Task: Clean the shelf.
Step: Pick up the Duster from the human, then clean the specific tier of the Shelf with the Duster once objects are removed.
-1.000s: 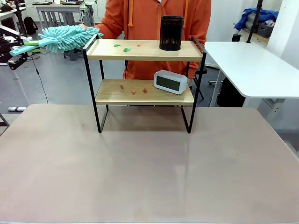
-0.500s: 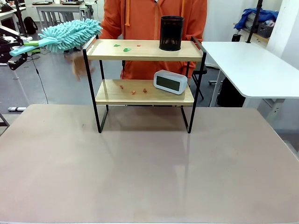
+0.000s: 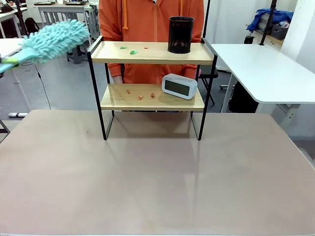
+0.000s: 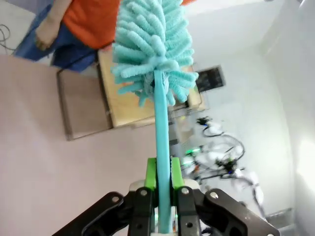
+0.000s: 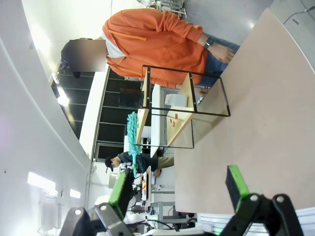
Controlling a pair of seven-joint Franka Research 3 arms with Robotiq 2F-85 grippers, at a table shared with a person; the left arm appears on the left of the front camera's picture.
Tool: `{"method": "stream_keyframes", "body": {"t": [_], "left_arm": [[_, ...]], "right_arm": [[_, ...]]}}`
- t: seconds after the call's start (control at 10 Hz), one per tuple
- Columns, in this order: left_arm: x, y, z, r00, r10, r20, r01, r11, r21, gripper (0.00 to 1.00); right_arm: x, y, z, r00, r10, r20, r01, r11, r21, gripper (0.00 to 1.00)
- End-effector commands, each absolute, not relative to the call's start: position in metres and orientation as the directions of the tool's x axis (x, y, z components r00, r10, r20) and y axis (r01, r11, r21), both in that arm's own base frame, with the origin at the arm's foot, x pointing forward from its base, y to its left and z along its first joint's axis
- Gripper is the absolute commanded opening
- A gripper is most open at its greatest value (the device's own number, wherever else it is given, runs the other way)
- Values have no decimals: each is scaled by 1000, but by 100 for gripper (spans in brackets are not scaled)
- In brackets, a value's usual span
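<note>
Left claw [image 4: 164, 169] is clamped tight on the teal handle of a fluffy duster [image 3: 54, 37], its head in the upper left of the front view beside the shelf [image 3: 157, 52], while the right claw [image 5: 177, 184] gapes wide, nothing between its pads. Upper middle, that shelf stands on the desk's [image 3: 157, 177] far part: two pale wooden boards in a thin black four-legged frame, green crumbs [image 3: 132, 51] and a black mesh cup [image 3: 180, 34] on top, red crumbs [image 3: 140, 96] and a white clock [image 3: 179, 86] below.
</note>
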State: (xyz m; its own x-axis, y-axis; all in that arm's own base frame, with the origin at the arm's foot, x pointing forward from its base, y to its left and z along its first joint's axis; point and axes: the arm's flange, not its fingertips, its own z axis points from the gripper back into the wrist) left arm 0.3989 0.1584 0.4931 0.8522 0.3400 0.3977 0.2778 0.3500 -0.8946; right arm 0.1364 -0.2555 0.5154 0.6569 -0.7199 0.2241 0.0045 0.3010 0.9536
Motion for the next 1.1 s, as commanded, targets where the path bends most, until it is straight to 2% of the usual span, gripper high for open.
{"method": "stream_keyframes", "body": {"t": [0.0, 0.3, 0.4, 0.5, 0.6, 1.0], "left_arm": [[326, 180, 485, 855, 135, 500, 384, 484, -786, 0], [248, 215, 494, 798, 20, 603, 462, 622, -632, 0], [234, 221, 495, 794, 0, 608, 483, 608, -630, 0], [230, 219, 493, 781, 35, 624, 477, 612, -631, 0], [242, 221, 495, 820, 11, 572, 441, 625, -644, 0], [242, 221, 495, 820, 11, 572, 441, 625, -644, 0]], "right_arm": [[136, -256, 518, 645, -721, 253, -26, 310, 950, 100], [136, -256, 518, 645, -721, 253, -26, 310, 950, 100], [136, -256, 518, 645, -721, 253, -26, 310, 950, 100], [136, -256, 518, 645, -721, 253, -26, 310, 950, 100], [136, -256, 518, 645, -721, 253, -26, 310, 950, 100], [136, -256, 518, 645, -721, 253, -26, 310, 950, 100]]}}
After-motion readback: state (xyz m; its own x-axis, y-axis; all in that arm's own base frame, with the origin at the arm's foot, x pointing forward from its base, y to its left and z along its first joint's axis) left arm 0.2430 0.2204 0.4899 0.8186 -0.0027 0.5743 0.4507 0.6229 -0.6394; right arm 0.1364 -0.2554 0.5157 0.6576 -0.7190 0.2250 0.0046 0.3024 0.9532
